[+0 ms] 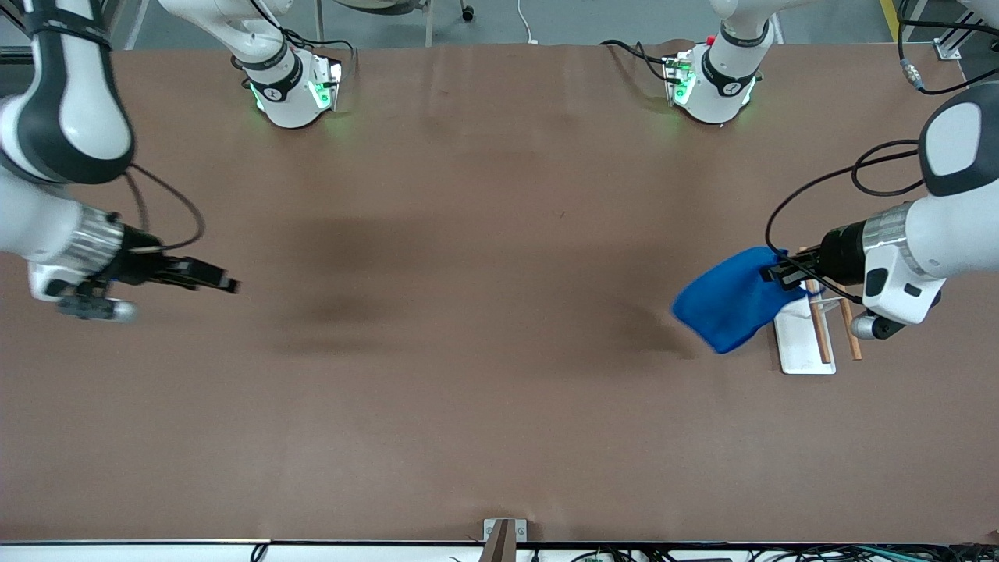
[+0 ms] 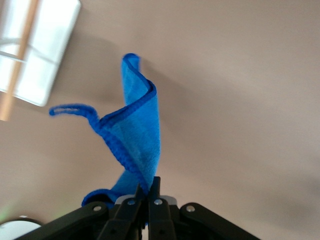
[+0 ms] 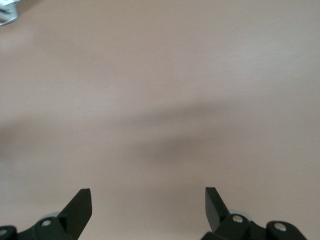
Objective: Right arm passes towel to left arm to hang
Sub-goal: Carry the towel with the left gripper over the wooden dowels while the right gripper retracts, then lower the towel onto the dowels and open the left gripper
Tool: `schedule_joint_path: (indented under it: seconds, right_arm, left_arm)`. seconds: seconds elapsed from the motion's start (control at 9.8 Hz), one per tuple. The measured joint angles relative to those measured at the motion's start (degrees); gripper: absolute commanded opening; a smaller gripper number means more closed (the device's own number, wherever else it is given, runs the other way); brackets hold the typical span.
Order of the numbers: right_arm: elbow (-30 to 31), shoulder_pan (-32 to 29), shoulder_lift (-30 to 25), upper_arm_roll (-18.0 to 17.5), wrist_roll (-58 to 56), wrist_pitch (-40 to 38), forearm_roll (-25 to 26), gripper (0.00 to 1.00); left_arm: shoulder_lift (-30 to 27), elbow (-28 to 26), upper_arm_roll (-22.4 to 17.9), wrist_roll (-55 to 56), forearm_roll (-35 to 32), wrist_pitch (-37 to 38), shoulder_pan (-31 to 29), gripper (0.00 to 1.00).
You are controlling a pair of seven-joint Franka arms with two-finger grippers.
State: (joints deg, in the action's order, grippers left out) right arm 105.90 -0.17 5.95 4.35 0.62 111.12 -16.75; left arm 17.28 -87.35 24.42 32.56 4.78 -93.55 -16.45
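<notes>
We see the brown counter (image 1: 499, 406) under both arms. At the left arm's end, our left tool (image 1: 773, 272) is clamped on the blue towel (image 1: 730, 300), which hangs in the air above the counter, just beside a white rack (image 1: 804, 343) with wooden rods. Our right tool (image 3: 148, 204), fingers spread wide, moves over bare counter at the right arm's end.

Place: robotics lab
Evidence: two white arms bolted to a brown paper-covered counter (image 1: 484, 234), green-lit bases (image 1: 300, 90), loose cables (image 1: 780, 553) along the counter edge, grey concrete floor (image 1: 577, 19)
</notes>
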Motion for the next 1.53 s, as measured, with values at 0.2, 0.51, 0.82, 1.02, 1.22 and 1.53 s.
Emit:
schedule_joint_path:
  seconds: [0.2,0.51,0.82,1.02,1.22,1.53]
  right_arm:
    - [-2.0,-0.1,-3.0,4.5,-0.1,-3.9,9.5,1.0]
    - [-13.0,-1.1,-5.9,7.5,0.0,-18.7,13.6,1.0]
    - [-19.9,-3.2,-7.5,2.9,4.3,-26.8,14.1,1.0]
    - [-19.8,-2.9,-7.6,0.3,6.7,-26.8,15.8,1.0]
    - [-19.8,-2.9,-7.5,0.1,6.7,-26.6,16.0,1.0]
    - [-21.1,-2.9,-7.6,0.1,6.4,-26.4,16.2,1.0]
  left_arm:
    - [0.7,-2.5,-0.4,-6.4,-8.4,0.0,-0.7,0.0]
    - [1.1,-4.1,-0.7,-20.5,-13.4,0.0,-5.3,0.0]
    - [2.0,-4.4,-0.8,-32.0,-17.2,-0.3,-10.7,0.0]
    - [3.4,-4.4,-0.8,-35.1,-19.5,-1.8,-12.3,0.0]
    - [4.5,-4.4,-0.8,-37.9,-20.9,-3.9,-13.8,0.0]
    - [6.7,-4.5,-0.8,-41.4,-22.5,-7.9,-17.7,0.0]
